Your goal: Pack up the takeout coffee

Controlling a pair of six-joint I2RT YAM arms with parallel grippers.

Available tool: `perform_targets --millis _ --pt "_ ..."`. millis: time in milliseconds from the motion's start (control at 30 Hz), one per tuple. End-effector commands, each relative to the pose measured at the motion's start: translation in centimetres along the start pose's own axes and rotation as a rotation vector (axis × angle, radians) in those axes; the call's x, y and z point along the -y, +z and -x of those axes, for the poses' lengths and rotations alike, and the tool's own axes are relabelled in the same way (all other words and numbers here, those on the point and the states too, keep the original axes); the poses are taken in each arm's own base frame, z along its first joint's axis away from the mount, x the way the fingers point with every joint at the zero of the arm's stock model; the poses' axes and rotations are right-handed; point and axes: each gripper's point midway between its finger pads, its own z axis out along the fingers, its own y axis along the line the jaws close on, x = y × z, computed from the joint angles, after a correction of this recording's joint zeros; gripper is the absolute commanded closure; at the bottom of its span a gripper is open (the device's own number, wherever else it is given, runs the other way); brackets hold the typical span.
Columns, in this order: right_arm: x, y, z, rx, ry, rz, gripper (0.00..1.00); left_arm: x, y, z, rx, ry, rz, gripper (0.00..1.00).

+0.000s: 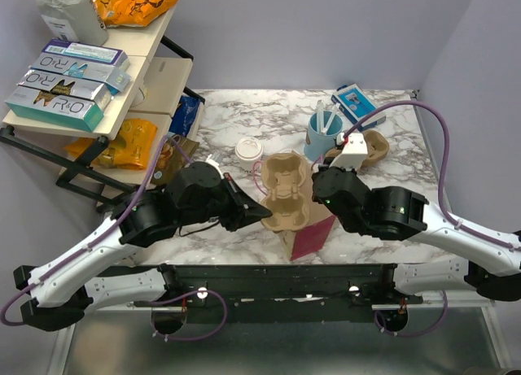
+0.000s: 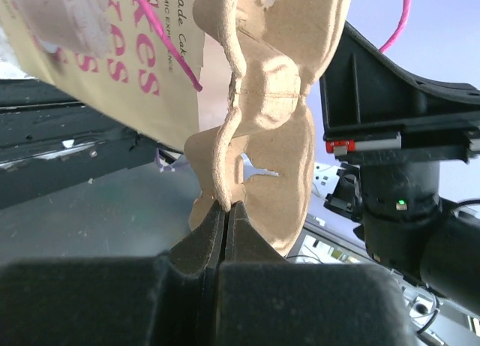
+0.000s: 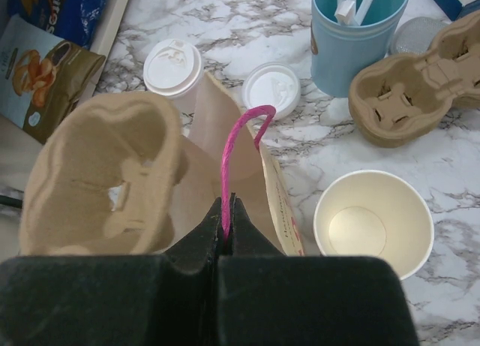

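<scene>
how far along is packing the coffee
Done: nothing is packed yet. In hand: the left gripper pinches the edge of the cardboard carrier, the right gripper pinches the pink handle of the paper bag, and the carrier is beside the bag's mouth. Left: the lidded coffee stands on the table, in neither carrier nor bag.

Left arm comes in from bottom-left, forearm angled up-right to mid-table. Left gripper: jaws pressed together on the rim of a brown moulded-pulp cup carrier. Right arm comes in from bottom-right, wrist pointing left. Right gripper is pinched tight on a pink cord bag handle. The two gripper tips sit near each other.
</scene>
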Motion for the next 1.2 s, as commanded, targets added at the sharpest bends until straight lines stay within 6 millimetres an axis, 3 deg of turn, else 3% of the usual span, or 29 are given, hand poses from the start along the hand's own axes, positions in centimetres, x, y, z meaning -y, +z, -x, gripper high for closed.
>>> perform_targets --millis 0,67,267,500,800,933,1100,1167 --pt "-0.4 -0.1 0.6 0.015 0.046 0.01 0.99 2.9 0.8 -1.7 -0.097 0.047 -0.105 1.0" --pt "-0.2 -0.3 0.4 0.012 0.063 0.015 0.99 4.1 0.5 -1.9 -0.107 0.057 -0.14 1.0" --pt "0.2 -0.6 1.3 0.039 0.101 0.008 0.99 3.9 0.5 -1.9 -0.103 0.042 -0.1 1.0" --pt "0.6 -0.8 2.2 0.065 0.131 -0.006 0.99 2.3 1.7 -2.7 -0.142 0.017 -0.035 1.0" --pt "0.1 -0.7 2.0 0.054 0.13 0.004 0.99 0.8 0.3 0.3 0.029 0.021 0.071 1.0" --pt "0.3 -0.9 2.1 0.056 0.135 0.007 0.99 0.3 0.3 0.4 0.037 -0.005 0.056 1.0" --pt "0.2 -0.8 2.1 0.057 0.137 0.01 0.99 -0.7 1.7 0.0 0.014 -0.023 0.067 1.0" --pt "0.0 -0.8 2.1 0.056 0.134 0.015 0.99 -0.2 2.1 -0.2 0.006 -0.017 0.05 1.0"
